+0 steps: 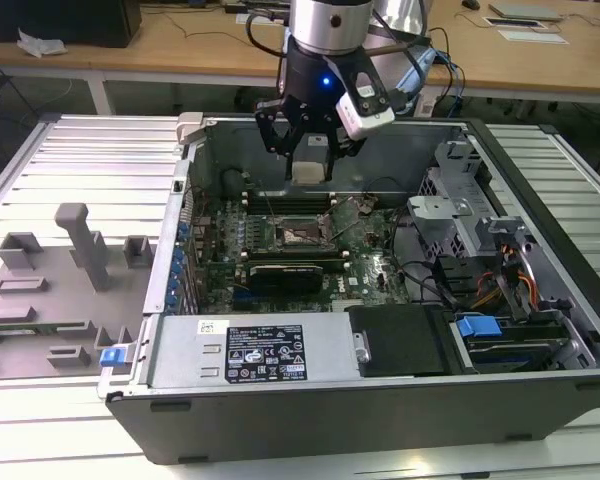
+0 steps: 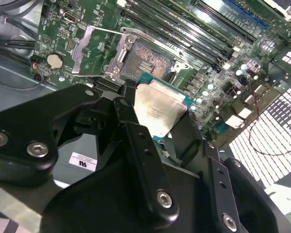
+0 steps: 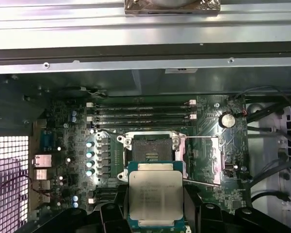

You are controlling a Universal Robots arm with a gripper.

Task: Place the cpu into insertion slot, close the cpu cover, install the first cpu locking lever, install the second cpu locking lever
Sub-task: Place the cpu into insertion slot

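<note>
The cpu (image 3: 155,196) is held in the air over the motherboard (image 3: 211,196), with its dull silver top facing the camera in both wrist views. It is flat and square, and a green edge shows around the metal top (image 2: 157,109). The gripper (image 3: 155,214) is clamped on it: its black fingers (image 2: 136,145) press on two opposite edges of the chip. In the exterior view the gripper (image 1: 310,160) hangs inside the open computer case (image 1: 330,425), clearly above the board and apart from it.

The insertion slot (image 3: 153,145) sits near the middle of the motherboard. It is bare, and its dark centre with small shining contacts (image 2: 148,60) can be seen. The cpu is not in it.

The cpu cover (image 2: 85,46) is swung open and stands at one side of the slot, hinged at the slot's rim. Beyond the cover, near the board's edge, there is a round coin battery (image 3: 227,120).

Long narrow memory slots (image 3: 143,112) lie in parallel along another side of the slot, between it and a wall of the case.

In the exterior view a metal box with a label (image 1: 270,350) lies along the case's near wall, and a grey tray with blocks (image 1: 50,300) stands outside the case, on the exterior view's left.
</note>
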